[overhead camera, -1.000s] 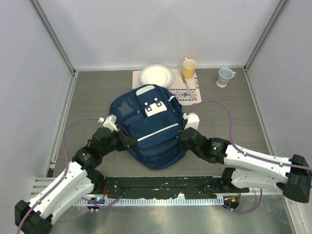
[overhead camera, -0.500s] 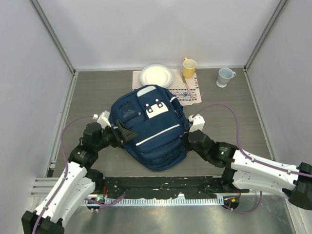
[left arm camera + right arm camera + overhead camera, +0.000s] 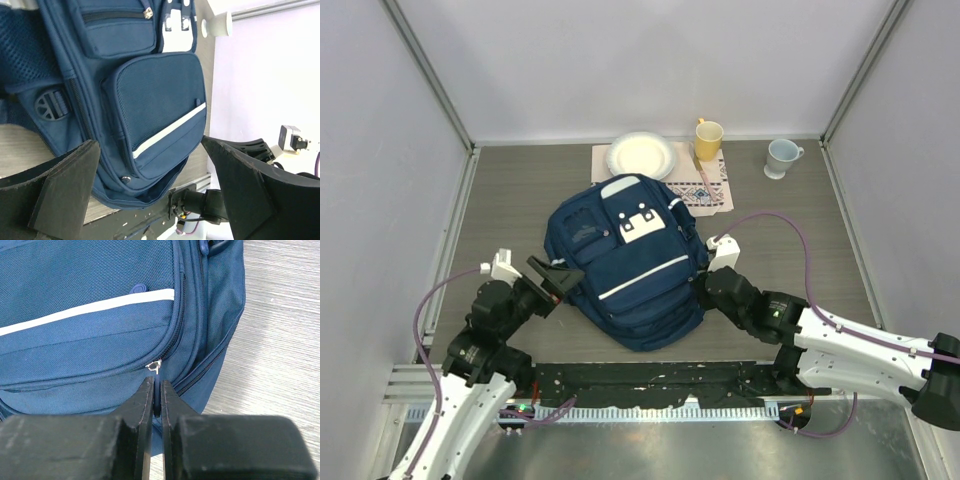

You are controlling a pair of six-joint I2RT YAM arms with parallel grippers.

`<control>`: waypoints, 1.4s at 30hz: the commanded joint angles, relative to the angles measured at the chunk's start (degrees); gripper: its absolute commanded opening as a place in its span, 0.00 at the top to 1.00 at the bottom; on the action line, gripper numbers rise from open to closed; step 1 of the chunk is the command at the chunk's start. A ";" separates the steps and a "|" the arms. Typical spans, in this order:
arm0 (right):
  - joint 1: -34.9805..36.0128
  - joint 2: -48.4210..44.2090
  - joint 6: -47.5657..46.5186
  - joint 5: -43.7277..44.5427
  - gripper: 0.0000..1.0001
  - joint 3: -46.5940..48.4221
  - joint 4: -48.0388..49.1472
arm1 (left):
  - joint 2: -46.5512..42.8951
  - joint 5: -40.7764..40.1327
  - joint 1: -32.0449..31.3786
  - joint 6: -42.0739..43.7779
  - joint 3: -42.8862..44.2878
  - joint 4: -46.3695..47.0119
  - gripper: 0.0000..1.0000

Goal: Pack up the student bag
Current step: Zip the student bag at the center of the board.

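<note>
The left gripper (image 3: 553, 279) is wide open just beside the student bag (image 3: 625, 265). The right gripper (image 3: 156, 384) pinches a zipper pull (image 3: 156, 366) on its right side.

- No word, number or brand name can be read in any of the views.
- The student bag (image 3: 625, 265) has a clear window in the pocket just left of its white patch (image 3: 640, 224). From the top camera the window shows only pale glare, not letters or a logo.
- The white patch shows only dark buckle shapes, and nothing on it is legible.
</note>
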 commanded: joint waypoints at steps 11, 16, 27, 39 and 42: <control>-0.14 3.06 1.76 2.10 0.99 2.82 2.22 | 10.04 -19.37 -20.80 -9.67 -0.65 5.70 0.00; -0.14 3.77 2.29 1.75 0.99 3.17 2.39 | 13.20 -27.66 -31.11 -17.49 -1.96 12.46 0.00; -0.14 2.19 2.38 2.54 0.99 3.09 1.34 | 25.50 -44.10 -45.44 -29.00 -0.48 19.24 0.01; -0.22 1.04 2.73 1.74 0.99 2.03 2.22 | 30.87 -53.07 -51.07 -31.57 1.28 19.67 0.29; -0.14 0.43 1.94 1.74 0.99 1.59 2.31 | 29.03 -54.82 -51.07 -29.72 -0.56 20.29 0.66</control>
